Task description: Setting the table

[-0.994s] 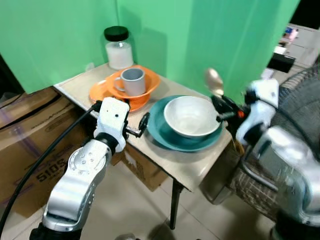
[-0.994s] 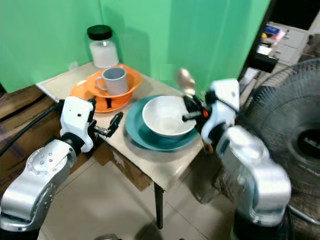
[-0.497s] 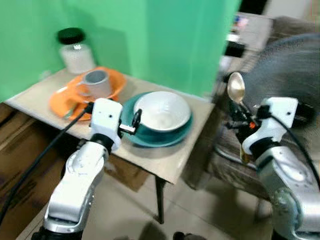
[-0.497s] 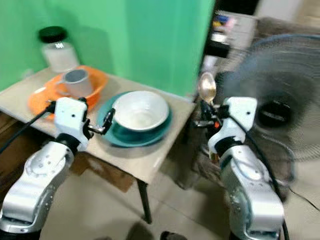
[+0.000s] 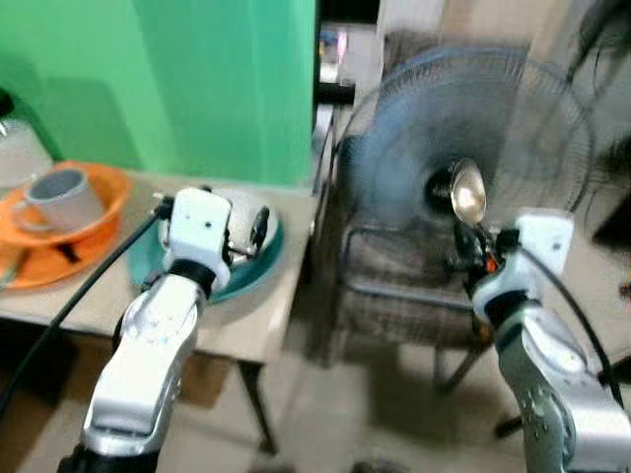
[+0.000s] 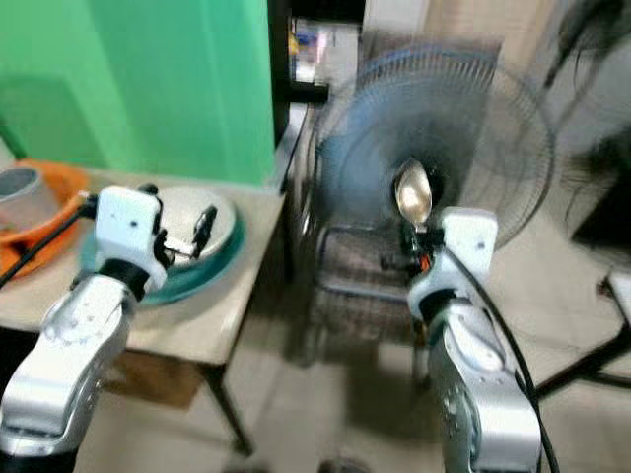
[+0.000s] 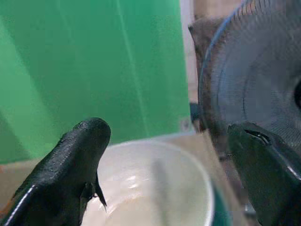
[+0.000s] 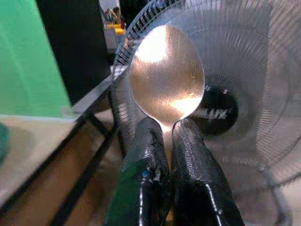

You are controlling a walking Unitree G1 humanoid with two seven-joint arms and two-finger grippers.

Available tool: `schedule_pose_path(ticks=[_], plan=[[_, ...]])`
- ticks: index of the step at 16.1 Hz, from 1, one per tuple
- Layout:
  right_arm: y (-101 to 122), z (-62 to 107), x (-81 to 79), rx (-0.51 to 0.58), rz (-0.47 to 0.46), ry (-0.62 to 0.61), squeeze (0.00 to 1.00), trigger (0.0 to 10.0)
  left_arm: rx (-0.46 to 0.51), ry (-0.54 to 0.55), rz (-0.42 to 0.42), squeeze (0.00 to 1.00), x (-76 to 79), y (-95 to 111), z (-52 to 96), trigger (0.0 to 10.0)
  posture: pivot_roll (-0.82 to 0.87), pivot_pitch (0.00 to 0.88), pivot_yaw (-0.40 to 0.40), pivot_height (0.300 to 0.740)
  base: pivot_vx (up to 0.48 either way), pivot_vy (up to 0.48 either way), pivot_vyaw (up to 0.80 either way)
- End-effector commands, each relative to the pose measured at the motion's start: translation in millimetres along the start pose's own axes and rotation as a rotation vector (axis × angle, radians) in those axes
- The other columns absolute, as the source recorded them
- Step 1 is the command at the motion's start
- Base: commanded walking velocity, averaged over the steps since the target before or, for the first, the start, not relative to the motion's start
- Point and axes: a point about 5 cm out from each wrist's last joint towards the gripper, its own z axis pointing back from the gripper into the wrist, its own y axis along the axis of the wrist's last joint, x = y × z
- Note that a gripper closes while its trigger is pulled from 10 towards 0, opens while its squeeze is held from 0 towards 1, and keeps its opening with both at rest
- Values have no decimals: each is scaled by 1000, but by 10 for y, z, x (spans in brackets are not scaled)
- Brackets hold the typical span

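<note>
My right gripper [image 5: 461, 242] is shut on a metal spoon [image 5: 467, 192], held upright with its bowl on top, off to the right of the table and in front of the fan. In the right wrist view the spoon [image 8: 167, 80] stands up out of the two closed fingers [image 8: 146, 155]. My left gripper [image 5: 251, 229] stands open over the white bowl [image 6: 219, 212], which sits on a teal plate [image 5: 258, 268]. In the left wrist view the bowl [image 7: 155, 188] lies between the spread fingers [image 7: 75, 160]. A grey mug [image 5: 65, 196] rests in an orange dish [image 5: 104, 212] at the table's left.
A large standing fan [image 5: 463, 128] with a wire guard is right of the small table [image 5: 246, 330], with a brown chair below it. A green screen [image 5: 158, 79] backs the table. Tiled floor lies in front.
The whole view has swung to the right, so the table now sits at the left and the fan in the middle. The right gripper still holds the spoon upright; the left stays over the bowl.
</note>
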Motion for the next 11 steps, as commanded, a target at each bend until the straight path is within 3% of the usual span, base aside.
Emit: schedule_pose_path(ticks=[1,3,8,11], plan=[[-19,-10,-18,-8,8,1,0,10000,-48,-10,20,0,29,-71,1,10000,101,0,-13,740,0,0,-781],[16,-52,-75,-6,17,12,0,10000,-27,24,25,0,-16,-42,-29,10000,97,0,-16,740,0,0,-781],[-2,-72,-31,-15,15,-34,0,10000,-5,67,1,0,-72,-18,-30,10000,95,0,-13,740,0,0,-781],[-69,-50,49,-50,27,-125,0,10000,-23,12,-6,0,-17,-57,-52,10000,65,0,12,740,0,0,-781]])
